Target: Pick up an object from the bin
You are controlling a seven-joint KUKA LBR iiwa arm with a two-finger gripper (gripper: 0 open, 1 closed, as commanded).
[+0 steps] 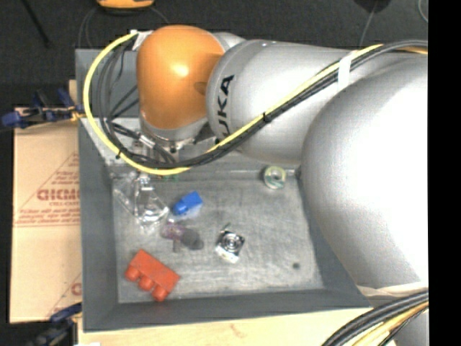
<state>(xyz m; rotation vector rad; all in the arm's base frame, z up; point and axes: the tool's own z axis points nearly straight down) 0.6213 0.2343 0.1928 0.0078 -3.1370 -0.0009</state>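
My gripper (143, 193) hangs below the orange-covered wrist, low over the left back part of the bin floor. Its lower end stands just left of a small blue block (187, 205), and I cannot tell whether the two touch. A small dark purple piece (181, 236) lies a little in front of the gripper and to its right. Further right rests a small shiny metal part (230, 245). A red toy brick with round studs (151, 274) lies near the front left corner, apart from the gripper.
A small silvery-green ring (273, 176) lies by the back wall, close under the arm. The big silver arm covers the bin's right side and back. The bin's left wall is close beside the gripper.
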